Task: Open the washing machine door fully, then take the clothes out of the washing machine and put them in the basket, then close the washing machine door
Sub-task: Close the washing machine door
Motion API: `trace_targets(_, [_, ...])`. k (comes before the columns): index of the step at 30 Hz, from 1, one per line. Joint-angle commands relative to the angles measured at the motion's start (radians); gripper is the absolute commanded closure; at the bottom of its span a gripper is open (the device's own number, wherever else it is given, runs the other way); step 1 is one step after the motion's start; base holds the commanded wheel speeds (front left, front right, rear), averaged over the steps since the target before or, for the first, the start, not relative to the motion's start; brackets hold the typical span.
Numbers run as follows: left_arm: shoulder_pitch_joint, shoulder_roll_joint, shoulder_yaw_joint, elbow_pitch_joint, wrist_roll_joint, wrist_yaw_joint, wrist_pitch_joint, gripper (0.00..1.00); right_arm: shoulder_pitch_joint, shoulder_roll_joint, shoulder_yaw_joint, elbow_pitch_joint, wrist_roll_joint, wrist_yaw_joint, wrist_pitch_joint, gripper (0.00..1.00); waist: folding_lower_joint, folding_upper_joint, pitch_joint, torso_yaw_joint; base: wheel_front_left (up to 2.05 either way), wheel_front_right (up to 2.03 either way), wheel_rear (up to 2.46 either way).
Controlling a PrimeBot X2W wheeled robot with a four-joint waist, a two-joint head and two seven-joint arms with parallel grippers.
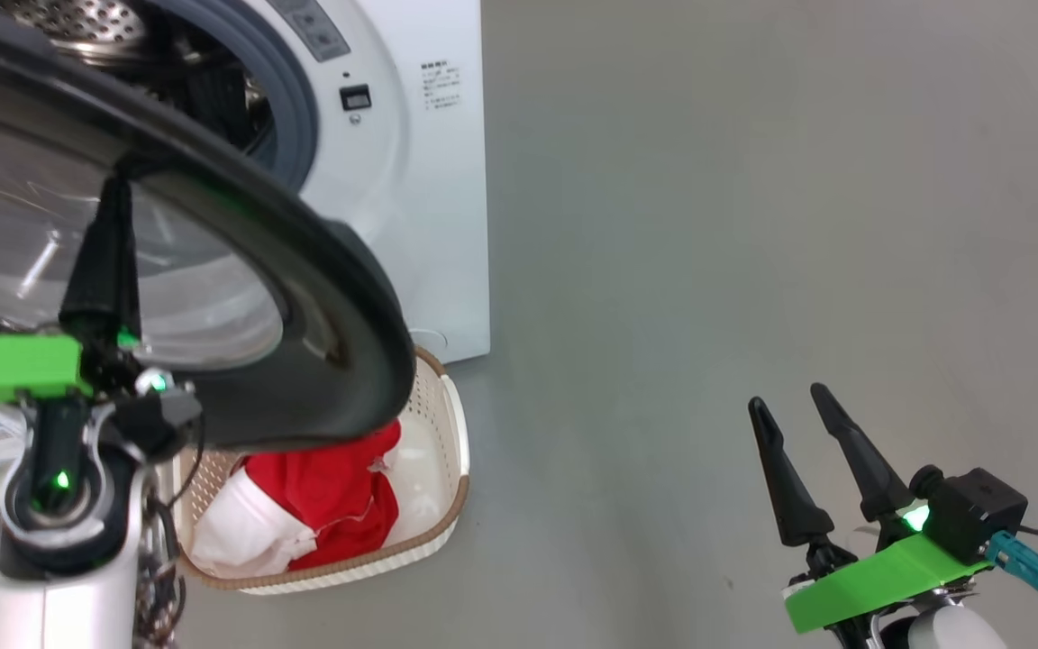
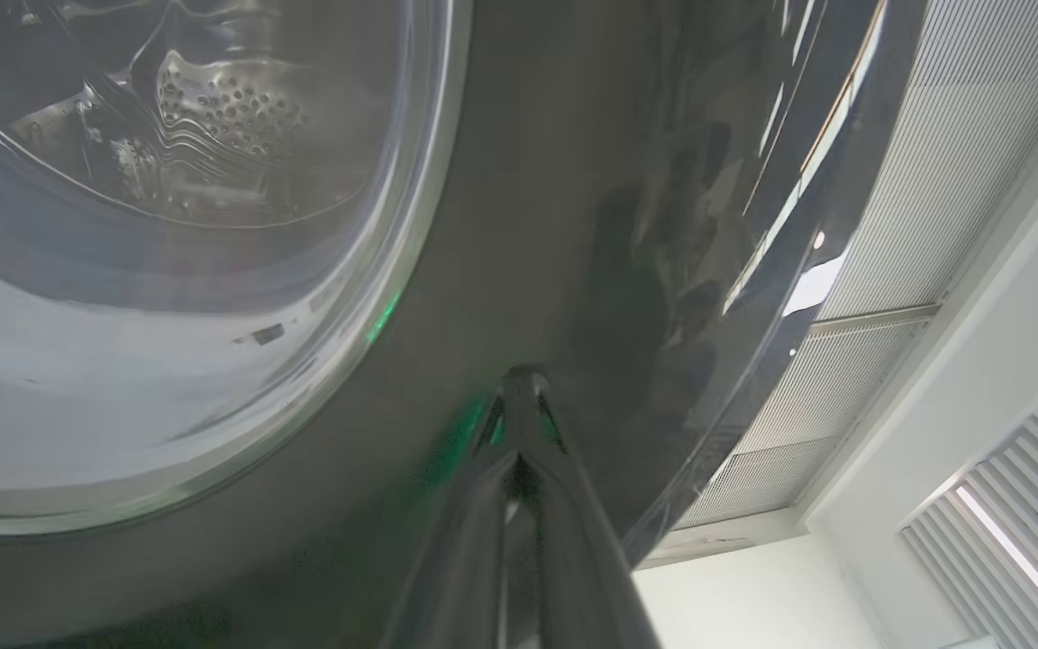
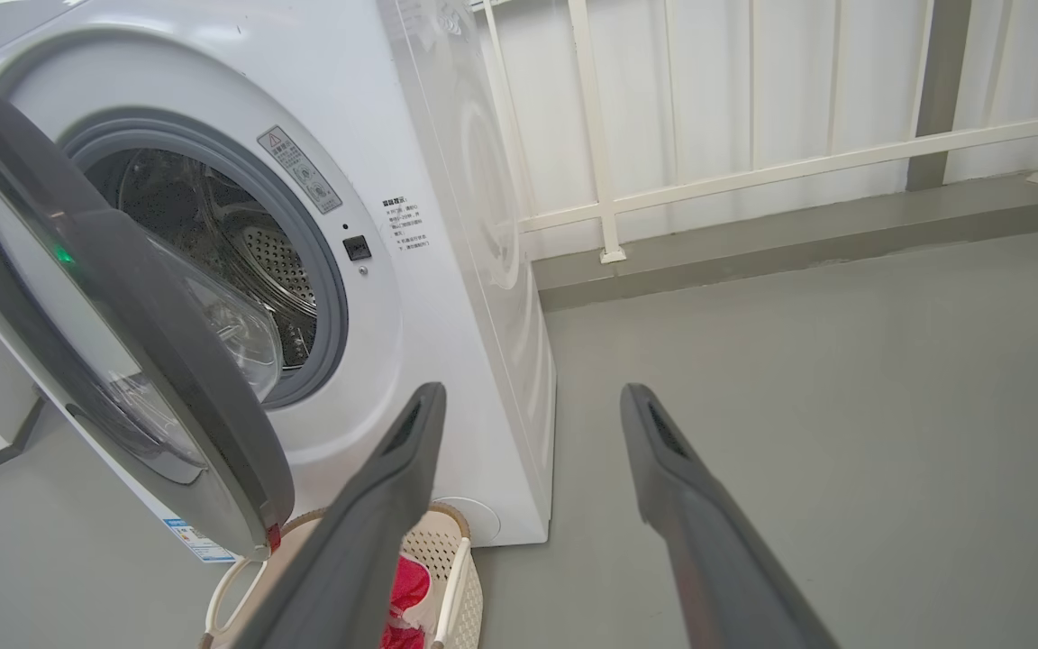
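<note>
The washing machine door point(image 1: 339, 297) stands part-open, its black rim at the tips of the left gripper point(image 2: 526, 383) — pinched shut on nothing, likely to push it closed. The clothes point(image 1: 330, 491) lie in the basket point(image 1: 449, 433) below that gripper; the right gripper point(image 1: 789, 397) hangs open, empty.

Grey floor point(image 1: 753, 225), white railing point(image 3: 593, 135) (on a kerb point(image 3: 843, 236)), ribbed ceiling point(image 2: 960, 135)

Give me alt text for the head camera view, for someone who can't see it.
The washing machine door, partly open, fills the upper left, with the left gripper, jaws shut, tipped against its black rim. Under it the basket holds red and white clothes, beside the white washing machine on a grey floor. The right gripper sits at lower right, jaws open.
</note>
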Motion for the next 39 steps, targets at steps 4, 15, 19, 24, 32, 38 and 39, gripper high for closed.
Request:
trace_targets(4, [-0.094, 0.021, 0.023, 0.032, 0.002, -0.037, -0.020, 1.00, -0.043, -0.005, 0.017, -0.029, -0.015, 0.006, -0.006, 0.00, 0.0000, 0.0000, 0.039, -0.010, 0.00, 0.00, 0.00])
trace_targets(15, [-0.279, 0.018, -0.034, 0.228, 0.011, -0.113, -0.050, 1.00, -0.079, -0.005, 0.023, -0.030, -0.032, 0.006, -0.006, 0.00, 0.0000, 0.0000, 0.101, 0.007, 0.00, 0.00, 0.00])
trace_targets(19, [-0.344, 0.017, -0.051, 0.299, 0.007, -0.150, -0.054, 1.00, -0.091, -0.005, 0.030, -0.030, -0.034, 0.006, -0.006, 0.00, 0.0000, 0.0000, 0.113, 0.008, 0.00, 0.00, 0.00])
trace_targets(24, [-0.375, 0.016, -0.068, 0.371, -0.004, -0.193, -0.048, 1.00, -0.092, -0.004, 0.032, -0.023, -0.035, 0.006, -0.006, 0.00, 0.0000, 0.0000, 0.104, 0.012, 0.00, 0.00, 0.00])
trace_targets(32, [-0.301, 0.016, -0.061, 0.405, -0.075, -0.216, 0.002, 0.00, -0.072, -0.002, 0.030, -0.005, -0.031, 0.006, -0.006, 0.00, 0.0000, 0.0000, 0.039, 0.027, 0.00, 0.00, 0.00])
trace_targets(38, [-0.174, 0.050, -0.060, 0.369, -0.037, -0.254, -0.007, 0.00, -0.050, 0.002, 0.030, 0.001, -0.027, 0.006, -0.006, 0.00, 0.0000, 0.0000, -0.025, 0.043, 0.00, 0.00, 0.00])
trace_targets(39, [-0.147, 0.059, -0.064, 0.356, -0.018, -0.262, -0.015, 0.00, -0.044, 0.003, 0.030, 0.002, -0.027, 0.006, -0.006, 0.00, 0.0000, 0.0000, -0.037, 0.046, 0.00, 0.00, 0.00])
